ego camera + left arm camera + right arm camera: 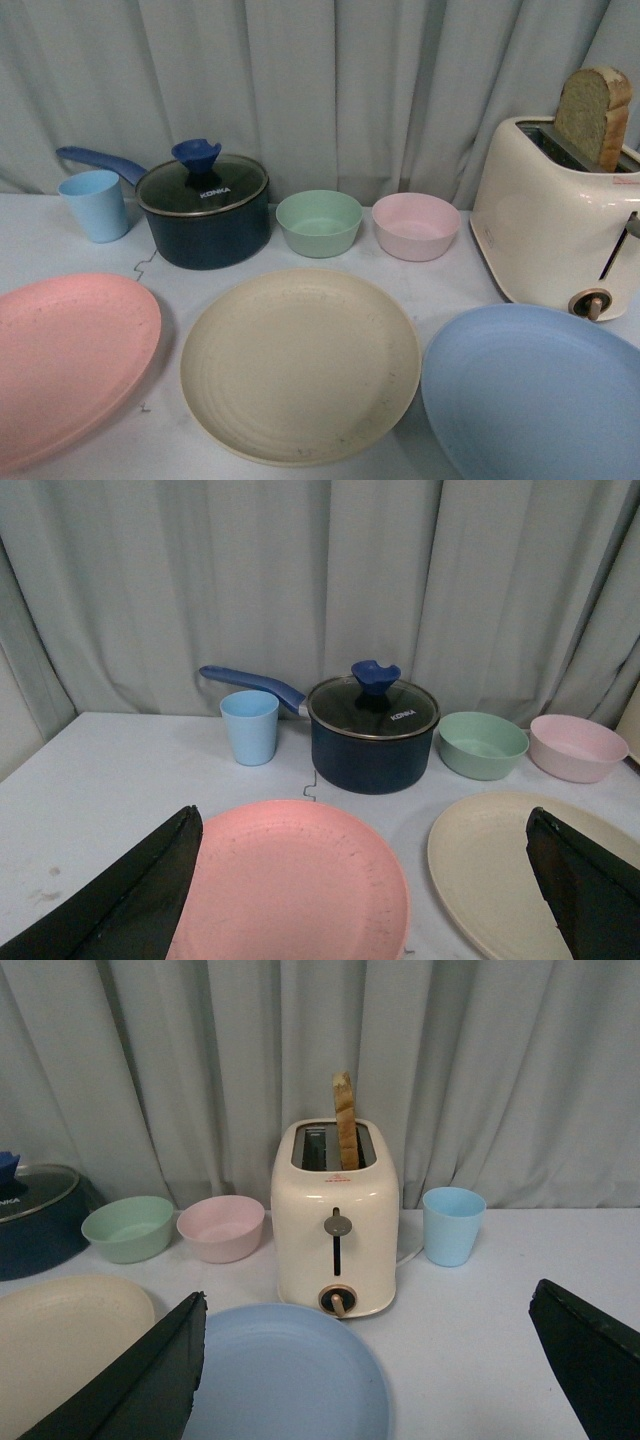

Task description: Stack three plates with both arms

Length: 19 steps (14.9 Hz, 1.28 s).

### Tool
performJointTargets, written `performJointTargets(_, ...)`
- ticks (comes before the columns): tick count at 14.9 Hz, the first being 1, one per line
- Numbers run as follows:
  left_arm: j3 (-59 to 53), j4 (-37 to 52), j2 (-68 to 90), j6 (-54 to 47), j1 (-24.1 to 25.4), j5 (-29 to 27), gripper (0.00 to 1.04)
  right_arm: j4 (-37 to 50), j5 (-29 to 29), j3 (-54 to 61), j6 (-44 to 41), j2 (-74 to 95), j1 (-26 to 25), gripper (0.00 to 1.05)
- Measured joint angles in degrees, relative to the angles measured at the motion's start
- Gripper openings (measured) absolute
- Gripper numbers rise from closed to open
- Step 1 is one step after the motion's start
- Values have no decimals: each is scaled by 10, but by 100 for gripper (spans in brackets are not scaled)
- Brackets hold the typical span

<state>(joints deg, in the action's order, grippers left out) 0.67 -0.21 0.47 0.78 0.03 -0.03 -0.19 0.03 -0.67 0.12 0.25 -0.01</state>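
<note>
Row of pink plate (pixel 70 360), cream plate (pixel 300 365), blue plate (pixel 535 395), all unstacked

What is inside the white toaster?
A slice of brown bread stands in one slot of the toaster, its upper half sticking out. Its lower part is hidden inside the body. Nothing rises from the other slot.

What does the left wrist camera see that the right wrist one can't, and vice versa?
Only the left wrist view shows the pink plate and a blue cup by the pot handle. Only the right wrist view shows the toaster holding a bread slice, the light blue plate and another blue cup. Both show the cream plate, green bowl, pink bowl, dark blue pot and curtain.
</note>
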Motion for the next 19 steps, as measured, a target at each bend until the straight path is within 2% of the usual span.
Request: performJointTargets(19, 0, 0, 0, 0, 0, 0, 98, 0, 0, 0, 0, 0, 0, 98)
